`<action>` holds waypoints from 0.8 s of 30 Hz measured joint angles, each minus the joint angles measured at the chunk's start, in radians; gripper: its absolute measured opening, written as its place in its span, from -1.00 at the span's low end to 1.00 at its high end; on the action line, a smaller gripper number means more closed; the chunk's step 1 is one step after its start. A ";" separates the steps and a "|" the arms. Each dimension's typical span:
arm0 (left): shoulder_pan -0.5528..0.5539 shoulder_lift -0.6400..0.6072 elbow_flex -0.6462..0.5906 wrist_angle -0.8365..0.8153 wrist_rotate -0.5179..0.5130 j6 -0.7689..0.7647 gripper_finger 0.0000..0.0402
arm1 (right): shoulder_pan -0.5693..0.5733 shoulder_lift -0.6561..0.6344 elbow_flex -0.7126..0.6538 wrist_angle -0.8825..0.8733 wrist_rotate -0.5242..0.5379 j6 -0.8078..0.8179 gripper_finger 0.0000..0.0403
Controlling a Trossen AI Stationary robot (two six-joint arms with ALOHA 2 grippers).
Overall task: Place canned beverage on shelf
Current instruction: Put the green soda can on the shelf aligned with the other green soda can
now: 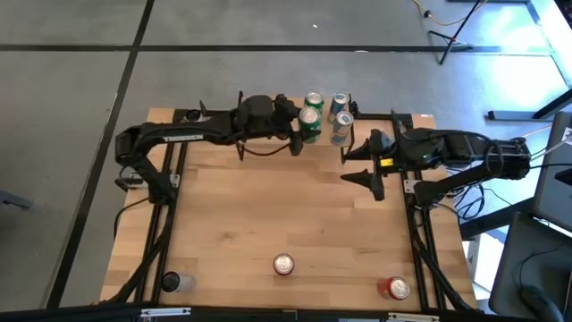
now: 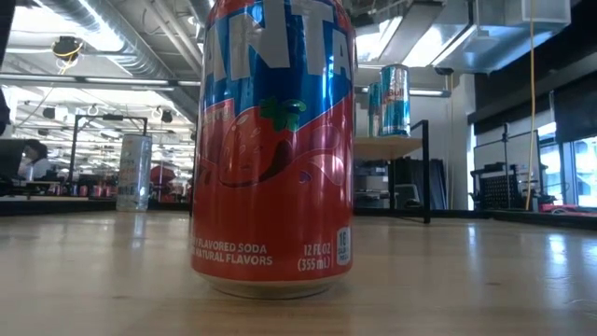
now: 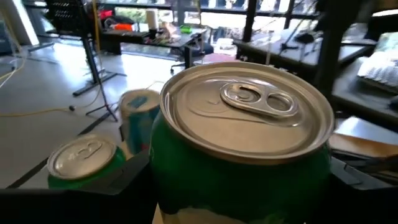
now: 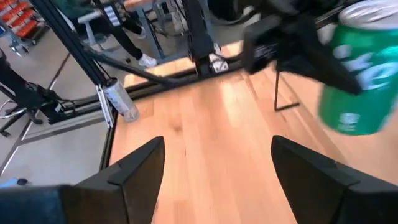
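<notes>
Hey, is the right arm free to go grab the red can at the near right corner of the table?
Probably yes: the right gripper is open and empty, and bare table lies between it and the red can.

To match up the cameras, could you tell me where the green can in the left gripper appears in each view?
High: green can at the shelf, far edge.
Low: not visible.
Left wrist: fills the frame, held.
Right wrist: upper right corner.
Shared landmark: the shelf.
</notes>
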 joint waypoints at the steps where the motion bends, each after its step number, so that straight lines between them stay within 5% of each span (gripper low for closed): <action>1: 0.008 0.017 0.000 0.013 0.000 0.000 0.36 | 0.000 0.001 -0.010 0.002 0.006 0.005 0.38; 24: 0.084 0.203 0.000 0.070 0.048 0.001 0.37 | 0.000 0.001 -0.079 0.019 0.044 0.082 0.38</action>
